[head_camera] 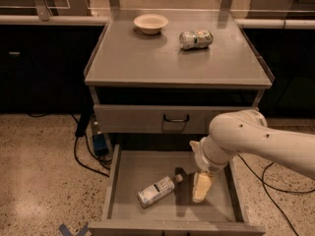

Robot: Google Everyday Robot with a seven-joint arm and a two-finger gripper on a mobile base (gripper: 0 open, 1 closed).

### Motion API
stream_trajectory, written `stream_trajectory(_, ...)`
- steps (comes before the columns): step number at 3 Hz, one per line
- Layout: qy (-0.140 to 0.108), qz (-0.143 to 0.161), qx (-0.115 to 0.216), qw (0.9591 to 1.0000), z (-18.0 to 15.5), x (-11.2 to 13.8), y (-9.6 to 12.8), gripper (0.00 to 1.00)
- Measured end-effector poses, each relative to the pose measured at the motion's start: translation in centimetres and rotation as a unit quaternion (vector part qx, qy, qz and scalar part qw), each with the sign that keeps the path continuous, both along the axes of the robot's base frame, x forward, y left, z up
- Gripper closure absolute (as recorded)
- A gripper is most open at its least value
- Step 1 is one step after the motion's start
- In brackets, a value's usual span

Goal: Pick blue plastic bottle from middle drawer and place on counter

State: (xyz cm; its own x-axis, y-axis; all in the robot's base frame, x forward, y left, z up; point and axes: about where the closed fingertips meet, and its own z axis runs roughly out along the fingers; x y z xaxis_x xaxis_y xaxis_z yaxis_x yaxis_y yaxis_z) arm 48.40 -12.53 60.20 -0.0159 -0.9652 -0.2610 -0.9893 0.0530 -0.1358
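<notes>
The blue plastic bottle [157, 191] lies on its side on the floor of the open middle drawer [133, 171], cap pointing right and up. My gripper [202, 187] hangs down into the drawer just right of the bottle's cap, a short gap away from it. The white arm comes in from the right. The counter [147, 58] is the grey cabinet top above the drawers.
A white bowl [150, 23] and a green-and-white can [196, 39] lying on its side sit at the back of the counter. A closed drawer front with a black handle [176, 118] is above the open drawer. Cables [83, 151] lie on the speckled floor at left.
</notes>
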Motion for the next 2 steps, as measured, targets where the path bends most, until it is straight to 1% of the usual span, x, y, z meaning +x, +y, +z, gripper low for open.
stream_trajectory(1, 0.005, 0.011, 0.001, 0.9999, -1.4, 0.4, 0.4, 0.00)
stream_trajectory(2, 0.009, 0.039, 0.001, 0.9992, -4.3, 2.0, 2.3, 0.00)
